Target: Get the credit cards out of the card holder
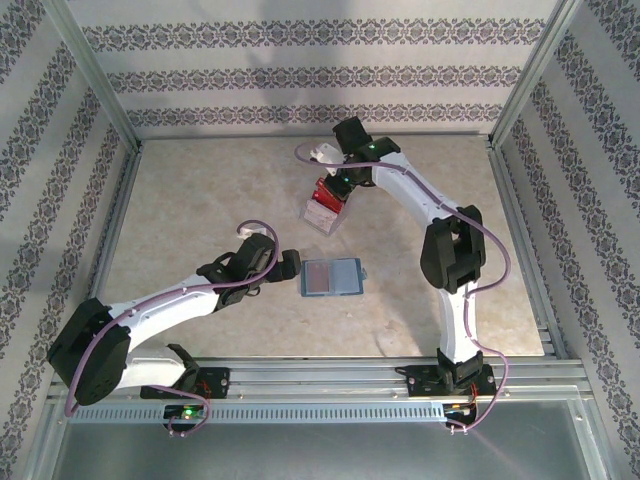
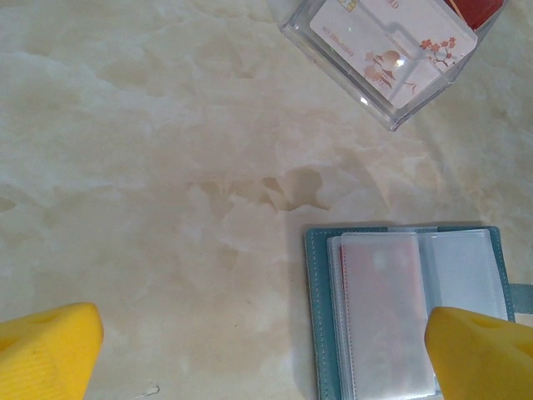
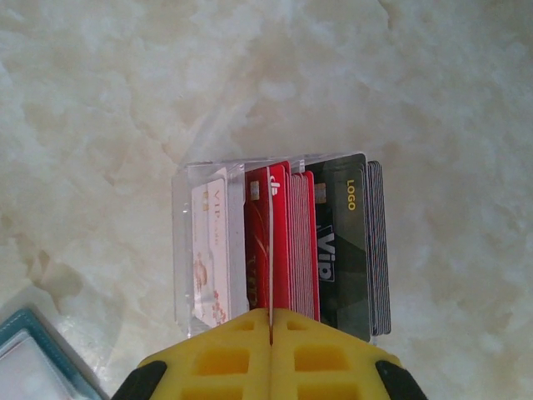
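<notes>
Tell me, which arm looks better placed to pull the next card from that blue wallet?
Left. The left fingers are open and hover at the open card holder; the right fingers are shut over the clear box, farther back.

In my left wrist view, the bottom of the card holder (image 2: pixel 321 317) runs off the picture, and my yellow finger (image 2: pixel 483 354) covers one corner. The clear box (image 2: pixel 375 50) is cut off at the top. My right gripper (image 3: pixel 271 321) hides the near ends of the cards (image 3: pixel 283 250). Their small print is too blurry to read.
</notes>
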Available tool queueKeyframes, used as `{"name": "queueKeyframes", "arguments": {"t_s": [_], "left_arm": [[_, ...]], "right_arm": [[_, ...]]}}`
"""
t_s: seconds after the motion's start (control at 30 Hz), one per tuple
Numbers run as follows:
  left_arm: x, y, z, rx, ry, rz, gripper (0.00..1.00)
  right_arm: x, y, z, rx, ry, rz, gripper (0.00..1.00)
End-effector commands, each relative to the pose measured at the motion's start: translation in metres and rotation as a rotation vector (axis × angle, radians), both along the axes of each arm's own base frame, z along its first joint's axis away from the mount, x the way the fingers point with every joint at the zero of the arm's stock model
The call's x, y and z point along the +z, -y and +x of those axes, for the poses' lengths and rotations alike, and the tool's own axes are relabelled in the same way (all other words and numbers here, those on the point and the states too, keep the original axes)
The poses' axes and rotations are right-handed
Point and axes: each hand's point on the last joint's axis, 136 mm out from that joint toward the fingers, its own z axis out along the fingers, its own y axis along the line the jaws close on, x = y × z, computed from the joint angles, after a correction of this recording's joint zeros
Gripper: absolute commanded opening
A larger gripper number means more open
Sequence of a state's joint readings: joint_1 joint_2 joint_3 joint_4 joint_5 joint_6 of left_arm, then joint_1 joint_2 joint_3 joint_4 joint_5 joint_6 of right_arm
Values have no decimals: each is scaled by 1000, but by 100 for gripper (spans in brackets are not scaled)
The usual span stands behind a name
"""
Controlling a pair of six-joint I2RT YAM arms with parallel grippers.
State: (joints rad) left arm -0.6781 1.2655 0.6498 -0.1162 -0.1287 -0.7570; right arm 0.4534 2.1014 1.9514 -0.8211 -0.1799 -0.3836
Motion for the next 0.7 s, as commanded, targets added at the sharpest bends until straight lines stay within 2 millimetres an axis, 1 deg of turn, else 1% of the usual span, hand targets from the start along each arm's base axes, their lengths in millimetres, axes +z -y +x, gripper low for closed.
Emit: {"name": "queueKeyframes", "arguments": {"t_s": [0.0, 0.37, 0.67], "left_arm": [[-4, -13, -3, 37, -16, 13, 99], [-5, -14, -3, 41, -17, 7, 99], [-6, -15, -3, 44, -20, 5, 99]], "right_arm": [[-6, 4, 3, 26, -7, -46, 0], [-28, 2, 7, 49, -57, -82, 0], [-40, 1, 8, 49, -91, -96, 0]]}}
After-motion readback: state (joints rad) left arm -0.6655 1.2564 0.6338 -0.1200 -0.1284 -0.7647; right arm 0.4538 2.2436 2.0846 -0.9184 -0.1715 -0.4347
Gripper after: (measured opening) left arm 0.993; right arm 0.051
